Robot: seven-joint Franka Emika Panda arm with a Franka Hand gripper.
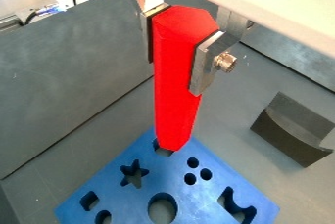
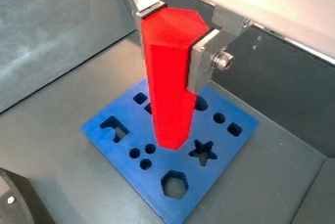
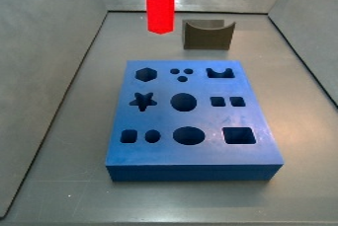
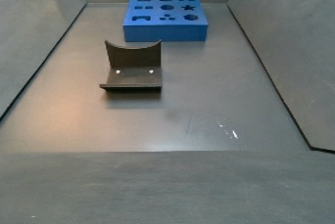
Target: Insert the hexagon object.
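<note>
- Between the silver fingers point(image 1: 206, 64) in both wrist views, the gripper point(image 1: 177, 42) clamps the upper part of the hexagon object point(image 1: 175, 91), which hangs upright below it.
- Only a side view shows the rod's lower end held clear above the blue block point(image 3: 192, 161), at upper left of frame.
- In a side view the fixture point(image 4: 132, 67) stands apart from the block.

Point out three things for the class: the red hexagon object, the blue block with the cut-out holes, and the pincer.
hexagon object point(image 1: 175, 81), wrist view, middle of its front face
blue block point(image 3: 161, 117), side view, bare top surface
pincer point(image 2: 178, 40), wrist view, between its fingertips, shut on the red rod
</note>
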